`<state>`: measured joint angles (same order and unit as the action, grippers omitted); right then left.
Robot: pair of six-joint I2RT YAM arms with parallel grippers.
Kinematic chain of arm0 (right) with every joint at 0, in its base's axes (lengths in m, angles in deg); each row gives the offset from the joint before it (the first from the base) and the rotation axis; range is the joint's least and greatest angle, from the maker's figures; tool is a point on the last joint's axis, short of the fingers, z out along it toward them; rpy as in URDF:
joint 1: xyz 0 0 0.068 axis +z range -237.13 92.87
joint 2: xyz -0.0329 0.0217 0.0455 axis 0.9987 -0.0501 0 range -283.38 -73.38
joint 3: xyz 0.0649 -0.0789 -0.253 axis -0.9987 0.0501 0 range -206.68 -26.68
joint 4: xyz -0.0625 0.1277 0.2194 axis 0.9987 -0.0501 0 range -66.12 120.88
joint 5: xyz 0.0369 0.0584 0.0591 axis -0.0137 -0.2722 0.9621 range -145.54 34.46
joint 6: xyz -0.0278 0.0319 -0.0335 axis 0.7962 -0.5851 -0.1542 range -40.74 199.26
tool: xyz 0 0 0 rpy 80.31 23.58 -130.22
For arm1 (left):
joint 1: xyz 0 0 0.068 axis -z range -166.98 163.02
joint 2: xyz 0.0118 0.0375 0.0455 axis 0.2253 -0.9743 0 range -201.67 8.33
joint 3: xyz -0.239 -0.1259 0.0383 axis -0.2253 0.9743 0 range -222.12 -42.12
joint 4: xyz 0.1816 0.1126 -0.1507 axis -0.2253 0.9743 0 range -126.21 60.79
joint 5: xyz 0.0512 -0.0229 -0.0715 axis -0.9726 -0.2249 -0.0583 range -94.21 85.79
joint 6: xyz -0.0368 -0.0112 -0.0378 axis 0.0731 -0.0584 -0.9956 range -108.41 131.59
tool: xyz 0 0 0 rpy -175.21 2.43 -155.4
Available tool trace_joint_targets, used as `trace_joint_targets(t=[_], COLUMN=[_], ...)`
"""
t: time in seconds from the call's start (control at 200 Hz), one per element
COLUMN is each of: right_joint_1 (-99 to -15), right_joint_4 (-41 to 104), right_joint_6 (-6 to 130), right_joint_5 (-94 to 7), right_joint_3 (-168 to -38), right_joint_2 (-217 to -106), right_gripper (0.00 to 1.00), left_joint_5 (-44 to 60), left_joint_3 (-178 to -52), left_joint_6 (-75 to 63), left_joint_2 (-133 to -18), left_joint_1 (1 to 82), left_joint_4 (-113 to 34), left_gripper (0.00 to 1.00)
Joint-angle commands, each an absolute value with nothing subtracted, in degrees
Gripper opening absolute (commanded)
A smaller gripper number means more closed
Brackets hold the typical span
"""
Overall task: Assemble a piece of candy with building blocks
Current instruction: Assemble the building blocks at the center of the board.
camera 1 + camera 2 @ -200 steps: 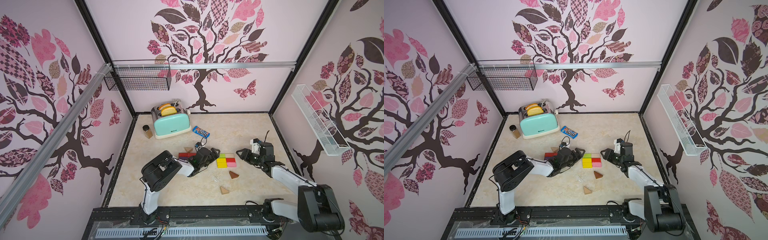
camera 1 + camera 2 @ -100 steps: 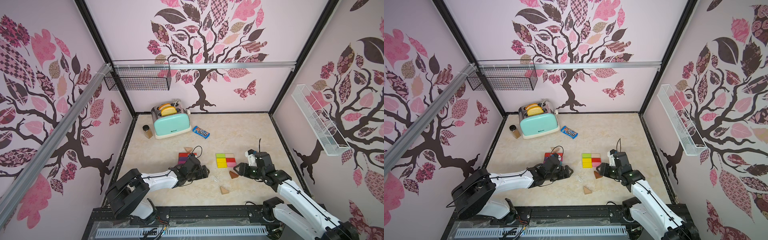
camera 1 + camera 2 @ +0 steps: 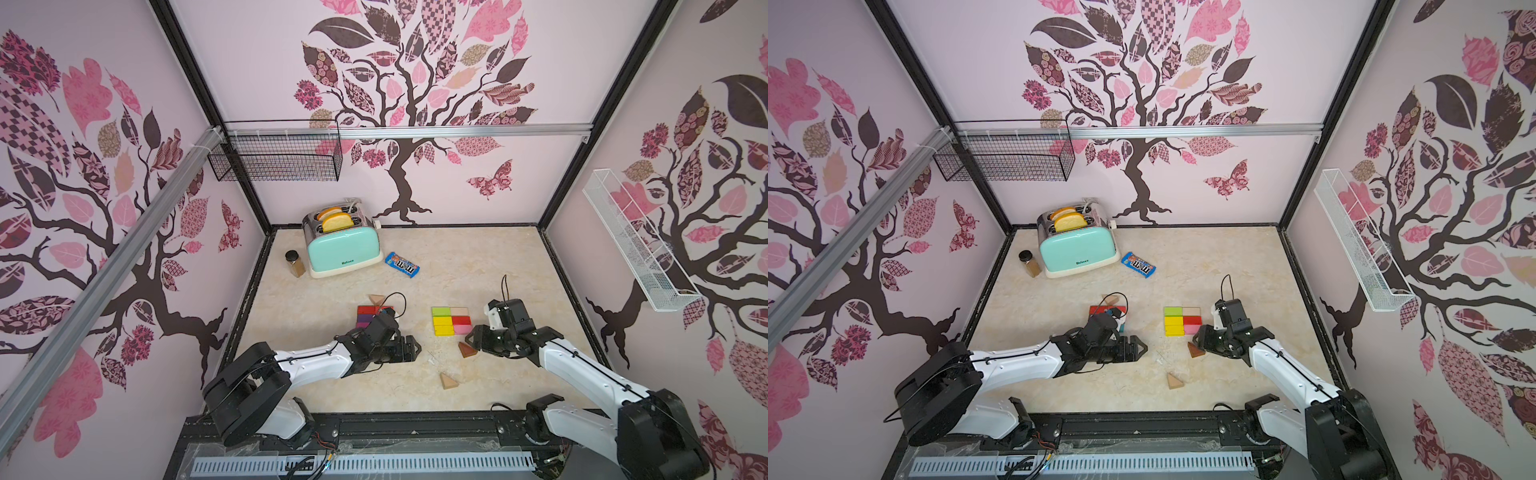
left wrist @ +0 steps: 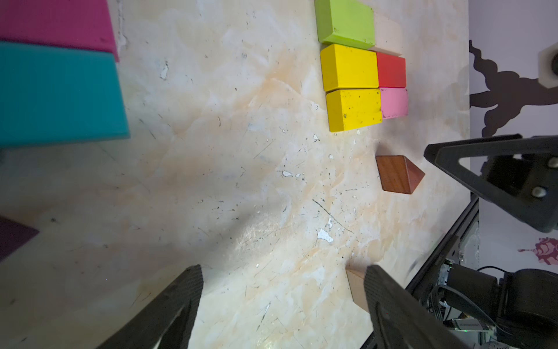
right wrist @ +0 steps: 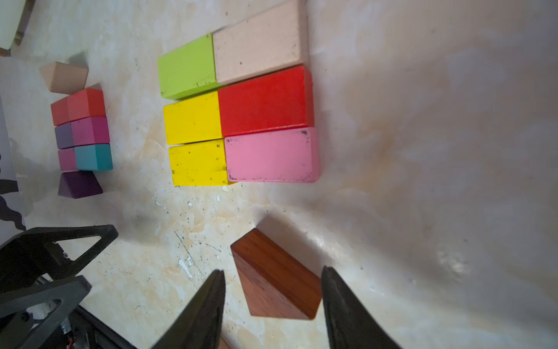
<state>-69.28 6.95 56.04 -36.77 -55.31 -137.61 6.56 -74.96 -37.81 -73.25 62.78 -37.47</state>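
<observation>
A flat rectangle of six building blocks [image 3: 451,322] (green, tan, red, pink and two yellow) lies mid-table in both top views [image 3: 1182,322]. A second cluster [image 5: 83,133] of red, purple, magenta and teal blocks lies left of it, with a purple triangle [image 5: 80,184] at its near end and a tan triangle [image 3: 376,299] at its far end. My right gripper [image 5: 273,270] is open, its fingers either side of a brown triangle [image 5: 274,278] with gaps showing. My left gripper [image 4: 283,267] is open over bare table. Another tan triangle [image 3: 449,380] lies nearer the front.
At the back left are a mint toaster [image 3: 343,249] with bread, a spice jar [image 3: 295,264] and a blue candy packet [image 3: 402,264]. A black wire basket [image 3: 276,156] and a white rack [image 3: 636,245] hang on the walls.
Both arms have stretched out low from the front. The left gripper drew back from the yellow blocks toward the front. The right gripper moved back and down to the brown triangle.
</observation>
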Motion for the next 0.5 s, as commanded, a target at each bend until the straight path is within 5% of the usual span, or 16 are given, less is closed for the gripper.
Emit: trace_joint_targets(t=[0.0, 0.49], right_joint_1=[-68.55, -62.41], right_joint_4=[10.39, 9.14], right_joint_6=[56.70, 50.02], right_joint_5=[-32.95, -32.16], right_joint_3=[-55.15, -49.27], right_joint_2=[-139.37, -130.66], right_gripper=[0.54, 0.53], left_joint_5=[6.95, 7.13], left_joint_3=[-74.37, -72.46], left_joint_6=[-37.00, -38.55], left_joint_2=[-72.73, -72.87], left_joint_1=[62.42, 61.11], left_joint_4=[-38.85, -41.21], left_gripper=[0.89, 0.89])
